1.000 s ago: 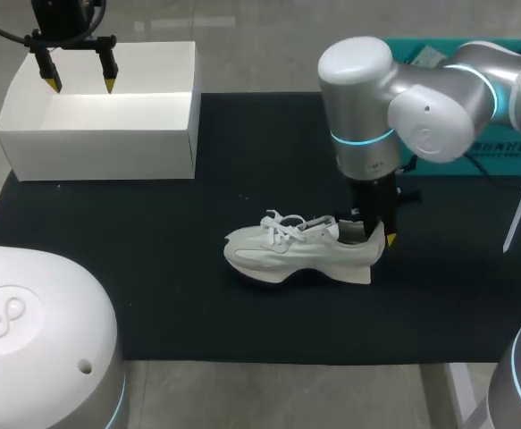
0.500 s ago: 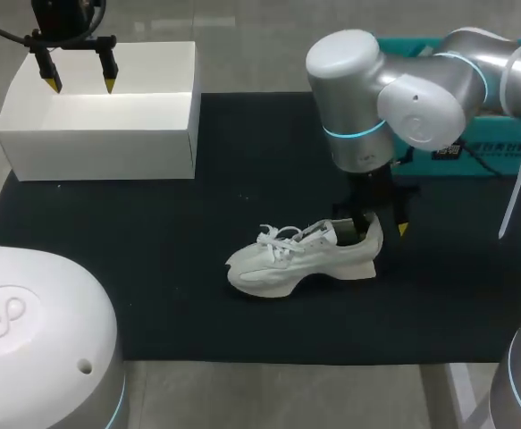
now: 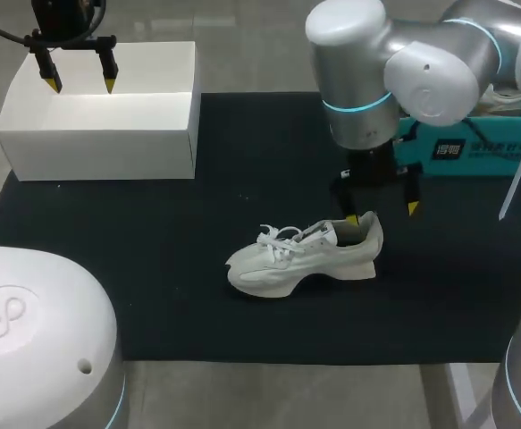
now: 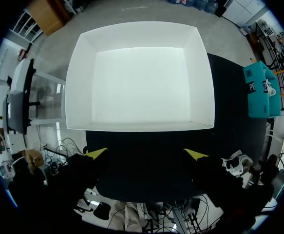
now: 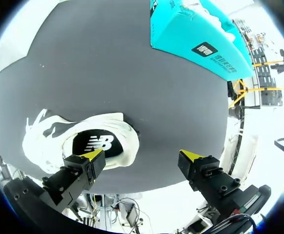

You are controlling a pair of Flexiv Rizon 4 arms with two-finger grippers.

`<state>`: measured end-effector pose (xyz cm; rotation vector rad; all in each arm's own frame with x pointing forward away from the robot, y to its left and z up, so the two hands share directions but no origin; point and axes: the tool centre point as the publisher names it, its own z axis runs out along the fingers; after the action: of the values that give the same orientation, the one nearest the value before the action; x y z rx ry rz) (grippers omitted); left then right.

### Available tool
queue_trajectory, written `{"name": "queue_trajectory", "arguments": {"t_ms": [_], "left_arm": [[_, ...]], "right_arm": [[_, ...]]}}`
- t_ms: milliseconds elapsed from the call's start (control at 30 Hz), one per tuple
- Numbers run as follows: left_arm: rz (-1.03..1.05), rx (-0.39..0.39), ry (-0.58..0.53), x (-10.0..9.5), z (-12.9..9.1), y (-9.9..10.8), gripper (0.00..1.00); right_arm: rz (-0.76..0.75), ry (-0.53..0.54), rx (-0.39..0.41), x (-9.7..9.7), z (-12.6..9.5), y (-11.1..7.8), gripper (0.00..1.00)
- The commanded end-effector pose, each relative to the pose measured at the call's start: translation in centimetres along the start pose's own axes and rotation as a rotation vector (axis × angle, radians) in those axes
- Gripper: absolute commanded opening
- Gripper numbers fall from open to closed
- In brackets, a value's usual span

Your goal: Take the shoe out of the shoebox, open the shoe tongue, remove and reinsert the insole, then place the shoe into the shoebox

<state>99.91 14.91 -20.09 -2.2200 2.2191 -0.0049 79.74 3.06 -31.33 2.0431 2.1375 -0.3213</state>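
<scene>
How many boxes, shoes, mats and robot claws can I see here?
Boxes: 2, the white shoebox and a teal box.
Shoes: 1, the white shoe, lying on the mat.
Mats: 1, the black mat.
Grippers: 2, the left gripper over the shoebox and the right gripper at the shoe's heel, both open.
Total: 6.

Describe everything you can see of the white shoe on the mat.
The shoe is an off-white sneaker with white laces, thick sculpted sole and dark insole showing in its opening. It stands upright on the black mat, toe towards the robot's left. The right arm's open jaws hang over its heel; contact unclear.
</scene>
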Motion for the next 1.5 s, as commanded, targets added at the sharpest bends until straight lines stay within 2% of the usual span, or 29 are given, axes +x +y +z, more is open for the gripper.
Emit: {"name": "queue_trajectory", "arguments": {"t_ms": [33,300,500,567,633,800,867,900,1500], "left_arm": [[0.000,-0.001,0.000,0.0,-0.1,0.0,1.00],[0.000,-0.001,0.000,0.0,-0.1,0.0,1.00],[0.000,-0.001,0.000,0.0,-0.1,0.0,1.00],[0.000,-0.001,0.000,0.0,-0.1,0.0,1.00],[0.000,-0.001,0.000,0.0,-0.1,0.0,1.00],[0.000,-0.001,0.000,0.0,-0.1,0.0,1.00],[0.000,-0.001,0.000,0.0,-0.1,0.0,1.00],[0.000,-0.001,0.000,0.0,-0.1,0.0,1.00],[0.000,-0.001,0.000,0.0,-0.1,0.0,1.00]], "right_arm": [[-0.027,0.021,-0.047,-1.2,-2.1,-1.4,1.00],[-0.056,-0.004,-0.045,-0.6,-0.3,-0.5,1.00],[-0.081,0.014,-0.023,0.3,1.3,0.4,0.98],[-0.096,0.017,-0.018,0.7,2.0,0.6,0.78],[-0.101,0.016,-0.010,0.9,2.7,0.8,0.51],[-0.091,0.031,0.028,0.6,4.1,1.1,0.27],[-0.091,0.034,0.032,0.5,4.4,1.1,0.12],[-0.091,0.033,0.035,0.5,4.5,1.1,0.00],[0.034,0.059,0.082,0.2,3.9,0.2,0.00]]}}
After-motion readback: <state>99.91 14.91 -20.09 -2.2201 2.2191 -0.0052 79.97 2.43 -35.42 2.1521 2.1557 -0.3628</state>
